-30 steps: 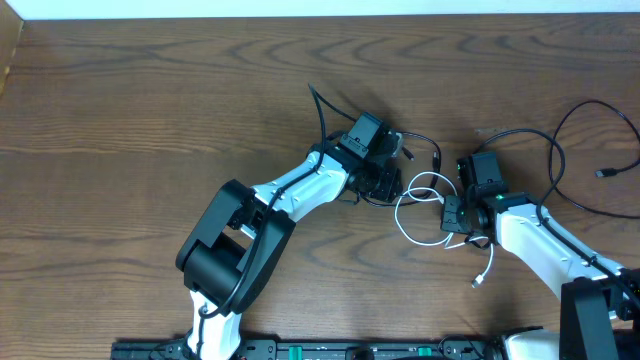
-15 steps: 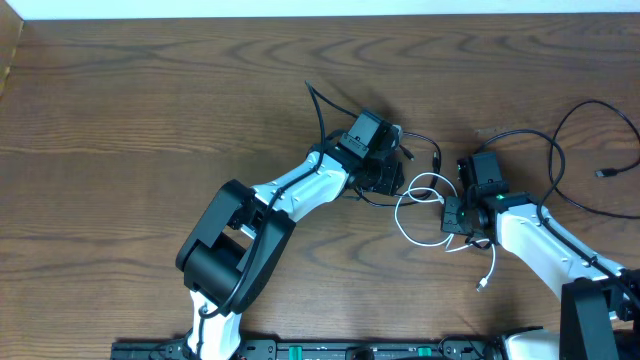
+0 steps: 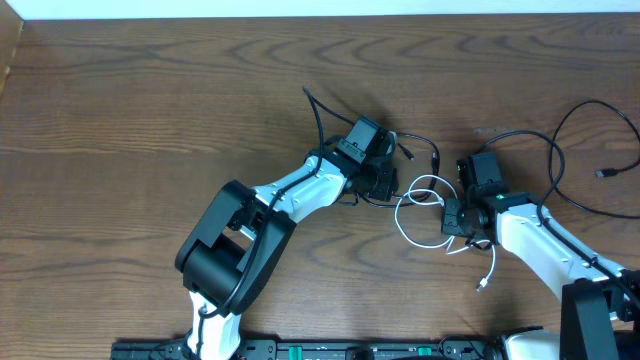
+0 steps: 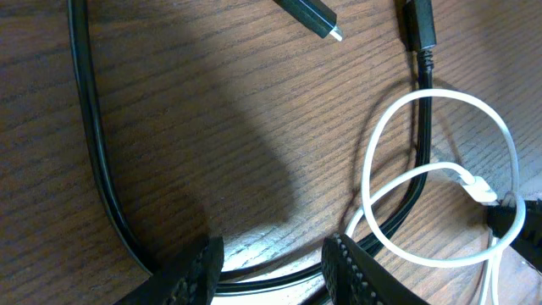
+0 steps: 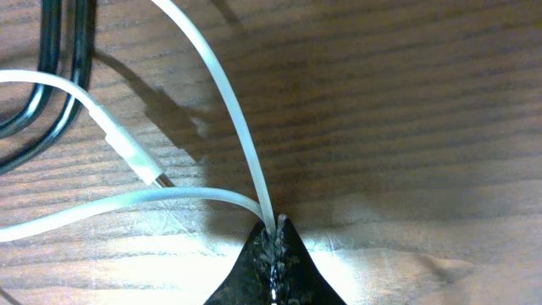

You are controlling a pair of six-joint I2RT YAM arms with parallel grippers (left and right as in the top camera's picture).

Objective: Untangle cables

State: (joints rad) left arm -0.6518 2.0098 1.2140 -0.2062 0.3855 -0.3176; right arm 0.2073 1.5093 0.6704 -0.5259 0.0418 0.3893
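A thin white cable point(image 4: 440, 93) loops across glossy black cables point(image 4: 83, 85).

surface: dark brown wood-grain table point(image 3: 120, 120) | far edge: white strip point(image 3: 300, 8) | light: soft glare point(image 5: 127, 247) on wood

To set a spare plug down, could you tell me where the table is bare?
Bare: the table's left half, up to the left arm, and the far strip. Crowded: the right side, and the middle, where white cable and black cables lie between the left gripper and right gripper.
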